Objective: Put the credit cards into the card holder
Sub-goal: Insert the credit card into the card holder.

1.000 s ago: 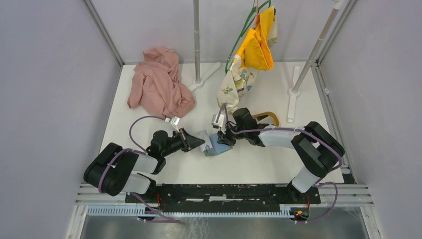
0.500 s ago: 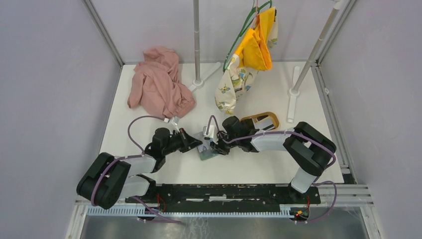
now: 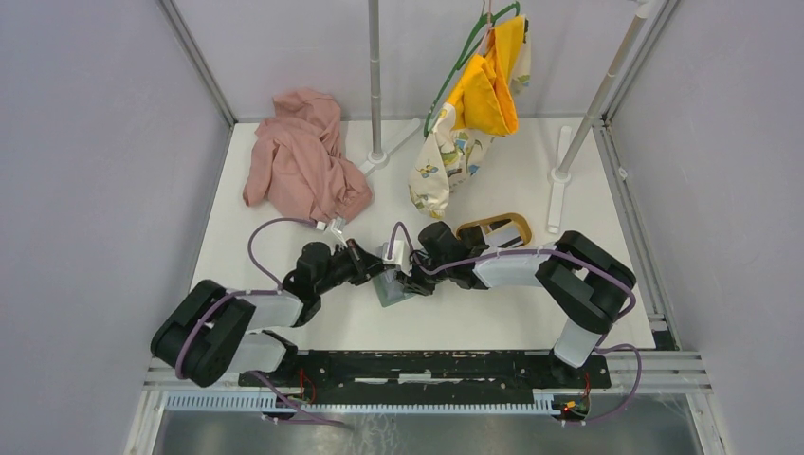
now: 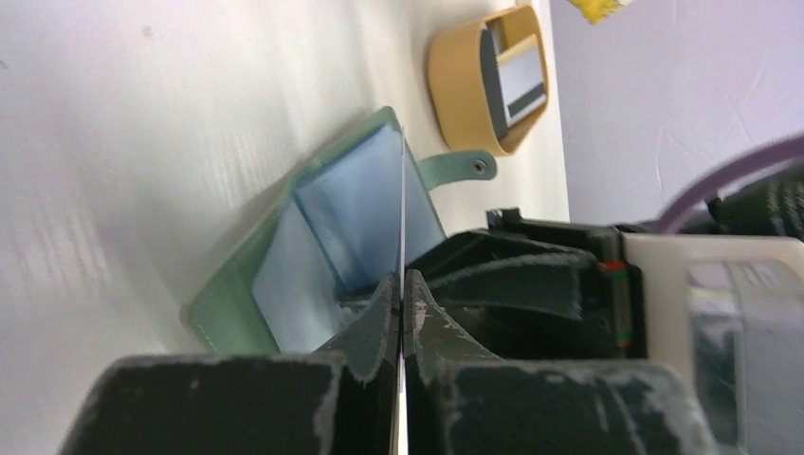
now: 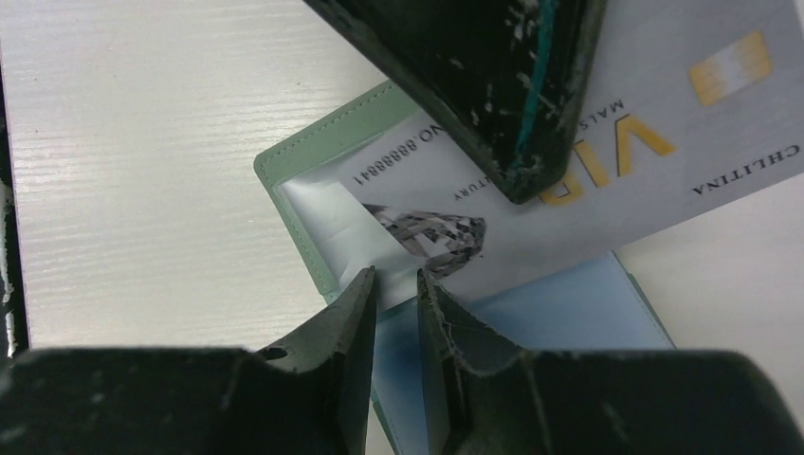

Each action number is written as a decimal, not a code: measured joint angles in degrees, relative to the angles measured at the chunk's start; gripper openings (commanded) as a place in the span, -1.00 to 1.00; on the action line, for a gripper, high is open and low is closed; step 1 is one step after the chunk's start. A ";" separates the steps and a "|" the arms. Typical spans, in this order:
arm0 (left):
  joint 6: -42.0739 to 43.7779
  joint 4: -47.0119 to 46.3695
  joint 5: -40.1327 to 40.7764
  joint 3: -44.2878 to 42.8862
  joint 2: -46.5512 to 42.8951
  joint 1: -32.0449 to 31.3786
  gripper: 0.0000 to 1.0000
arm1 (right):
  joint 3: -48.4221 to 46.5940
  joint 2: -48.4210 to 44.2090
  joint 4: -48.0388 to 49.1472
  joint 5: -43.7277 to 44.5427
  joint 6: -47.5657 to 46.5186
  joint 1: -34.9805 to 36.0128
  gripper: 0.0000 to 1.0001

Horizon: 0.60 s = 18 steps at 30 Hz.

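Near the middle of the tabletop [image 3: 493,308] the sage-green card holder [image 3: 390,290] lies open, its pale inner sleeves facing up. The left fingers [image 4: 372,327] are clamped tight on a pale grey card [image 5: 664,104], whose leading end is tucked under a clear sleeve of the holder. The right fingers [image 5: 347,318] stand a narrow gap apart, tips down on the holder's inner sleeve; whether they pinch it cannot be told. Farther back on the right, an oval wooden tray [image 3: 473,228] holds more cards [image 4: 520,74]. A pink cloth [image 3: 301,161] lies far left
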State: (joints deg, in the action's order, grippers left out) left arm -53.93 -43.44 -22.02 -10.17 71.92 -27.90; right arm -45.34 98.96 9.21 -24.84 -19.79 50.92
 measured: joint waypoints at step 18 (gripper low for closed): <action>-4.42 -22.47 3.63 3.04 24.46 -2.47 -0.96 | -3.13 -3.45 -12.15 -6.19 -9.81 -2.91 -0.33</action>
State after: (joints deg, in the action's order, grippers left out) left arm -58.35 -65.91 -18.39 -7.14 96.38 -30.37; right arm -48.47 95.50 -2.94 -31.03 -29.61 48.01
